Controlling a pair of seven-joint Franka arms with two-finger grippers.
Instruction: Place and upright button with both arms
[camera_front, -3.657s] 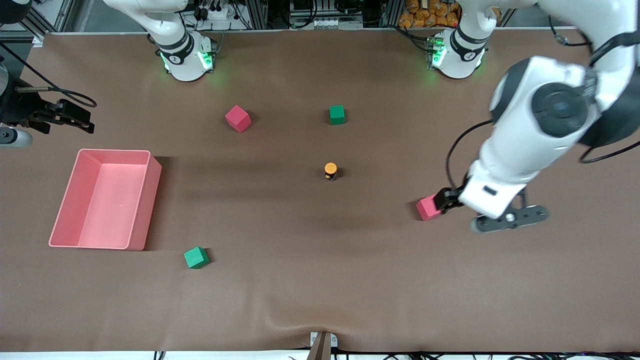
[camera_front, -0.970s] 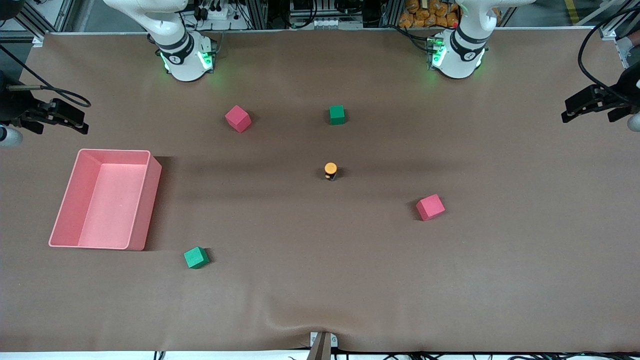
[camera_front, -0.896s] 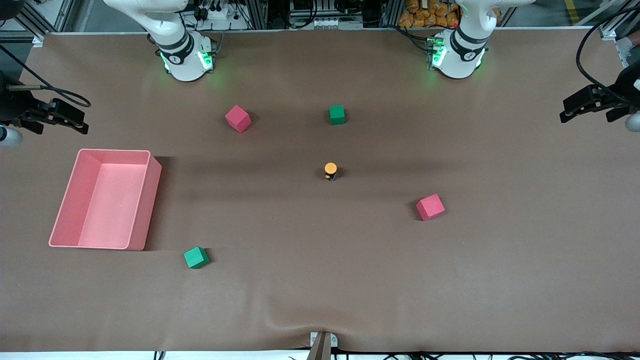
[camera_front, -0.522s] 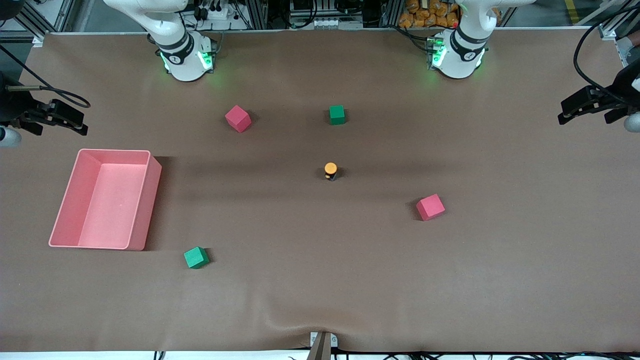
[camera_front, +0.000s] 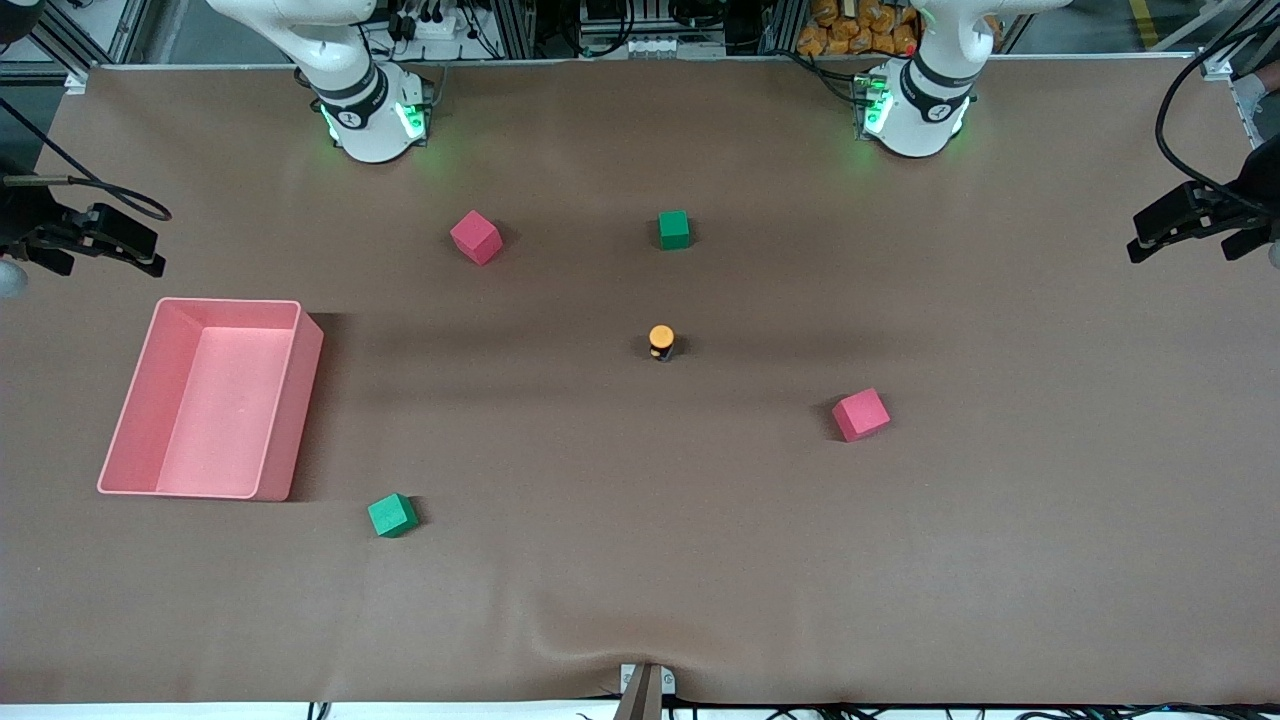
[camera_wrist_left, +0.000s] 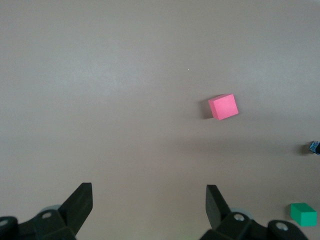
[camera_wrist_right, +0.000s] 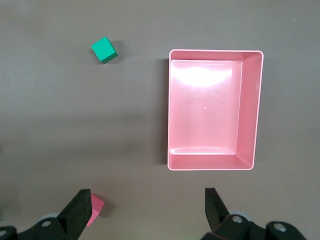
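Observation:
The button (camera_front: 660, 341) stands upright in the middle of the table, orange cap up on its black body, with nothing touching it. Its dark body just shows at the edge of the left wrist view (camera_wrist_left: 314, 147). My left gripper (camera_front: 1140, 237) hangs open and empty over the left arm's end of the table; in its wrist view the left gripper (camera_wrist_left: 149, 200) has only bare table between its fingers. My right gripper (camera_front: 150, 250) hangs open and empty over the right arm's end, and the right gripper (camera_wrist_right: 147, 202) spans bare table beside the bin.
A pink bin (camera_front: 290, 400) sits toward the right arm's end, its rim (camera_wrist_right: 257, 110) in the right wrist view. A red cube (camera_front: 476, 237) and a green cube (camera_front: 674, 229) lie toward the bases. Another red cube (camera_front: 861, 414) and green cube (camera_front: 392, 515) lie nearer the camera.
The left gripper, still open, has risen and pulled well back toward its end of the table; the right gripper, still open, has barely moved. The button and the cubes have not moved.

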